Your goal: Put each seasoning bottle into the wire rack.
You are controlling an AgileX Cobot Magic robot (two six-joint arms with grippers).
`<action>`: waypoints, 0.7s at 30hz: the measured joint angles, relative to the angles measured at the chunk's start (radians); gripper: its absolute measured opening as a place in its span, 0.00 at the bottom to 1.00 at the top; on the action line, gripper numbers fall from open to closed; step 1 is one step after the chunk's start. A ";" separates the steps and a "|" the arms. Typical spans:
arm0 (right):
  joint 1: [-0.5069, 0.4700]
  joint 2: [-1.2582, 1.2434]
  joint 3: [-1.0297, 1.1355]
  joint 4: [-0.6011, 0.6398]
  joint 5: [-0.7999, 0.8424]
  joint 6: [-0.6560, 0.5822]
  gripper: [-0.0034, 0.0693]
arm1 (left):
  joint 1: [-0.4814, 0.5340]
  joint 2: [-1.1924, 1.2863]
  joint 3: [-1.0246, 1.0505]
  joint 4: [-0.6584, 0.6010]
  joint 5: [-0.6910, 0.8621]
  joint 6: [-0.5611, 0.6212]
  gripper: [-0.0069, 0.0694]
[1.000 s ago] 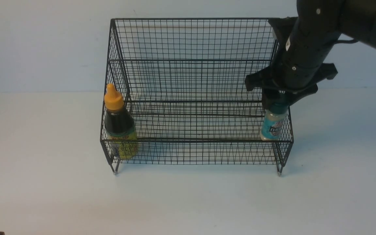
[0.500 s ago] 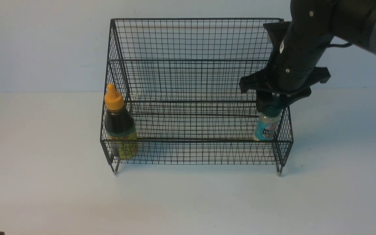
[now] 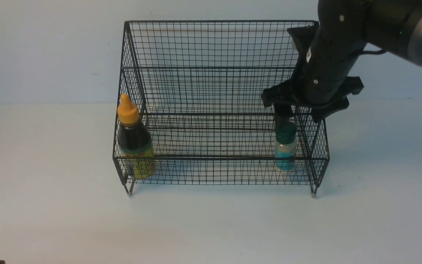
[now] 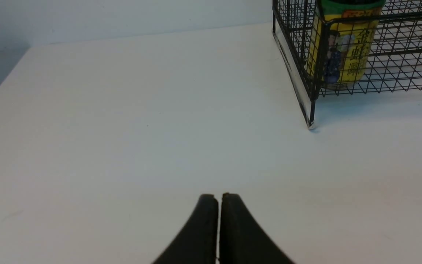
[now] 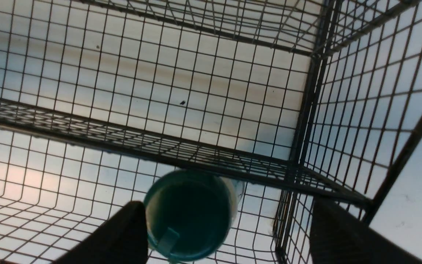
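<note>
1. Nearest the robot, the left gripper (image 4: 218,220) hangs over bare table (image 3: 211,227) with its fingers pressed together on nothing, well apart from the rack.
2. In the wire rack (image 3: 218,157), lowest tier, the dark bottle (image 3: 134,141) with orange cap stands upright in the corner at about 9 o'clock from the rack's middle.
3. On the same tier, at about 3 o'clock, the small green-lidded jar (image 3: 285,146) stands upright, long axis vertical, just beside the rack's right wall.
4. The right gripper (image 5: 229,234) is directly above that jar, its fingers spread wide. In the right wrist view one finger (image 5: 123,234) sits just beside the lid; contact cannot be told. The other stands well clear.
5. The right arm (image 3: 328,62) reaches steeply down over the rack's right end from about 1 o'clock. Straight up looks like the clean way out, since the side mesh is close.
</note>
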 joint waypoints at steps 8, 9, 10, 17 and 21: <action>0.000 -0.032 0.008 0.002 -0.002 -0.040 0.81 | 0.000 0.000 0.000 0.000 0.000 0.000 0.08; 0.000 -0.044 0.010 0.002 -0.002 -0.048 0.81 | 0.000 0.000 0.000 0.000 0.000 0.000 0.08; 0.000 -0.058 0.010 0.003 -0.002 -0.055 0.81 | 0.000 0.000 0.000 0.000 0.000 0.000 0.08; 0.000 -0.257 0.011 0.033 0.001 -0.111 0.72 | 0.000 0.000 0.000 0.000 0.000 0.000 0.08; 0.000 -0.481 0.032 0.072 0.002 -0.139 0.50 | 0.000 0.000 0.000 0.000 0.000 0.000 0.08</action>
